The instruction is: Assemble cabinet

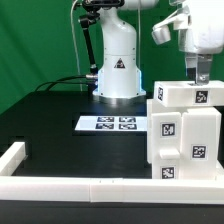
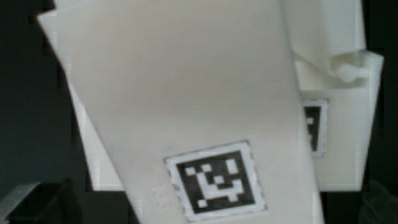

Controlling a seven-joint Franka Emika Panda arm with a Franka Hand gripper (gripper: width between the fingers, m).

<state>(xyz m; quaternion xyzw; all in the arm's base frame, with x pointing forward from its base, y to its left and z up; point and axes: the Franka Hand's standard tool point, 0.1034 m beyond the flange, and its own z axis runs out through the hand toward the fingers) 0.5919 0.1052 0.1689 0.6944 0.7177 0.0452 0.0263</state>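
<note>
White boxy plastic cabinet [image 1: 183, 135], square tags, hand [image 1: 203, 78] above

The arm [image 1: 118, 45] is glossy white with rounded links and dark joint seams. Its broad base [image 1: 117, 78] carries a black triangle mark. Above the claw [image 1: 202, 78], the wrist housing [image 1: 185, 25] is white; the fingers [image 1: 203, 70] are grey.

White tagged cabinet [image 1: 184, 135] stands upright on the black table.
</note>
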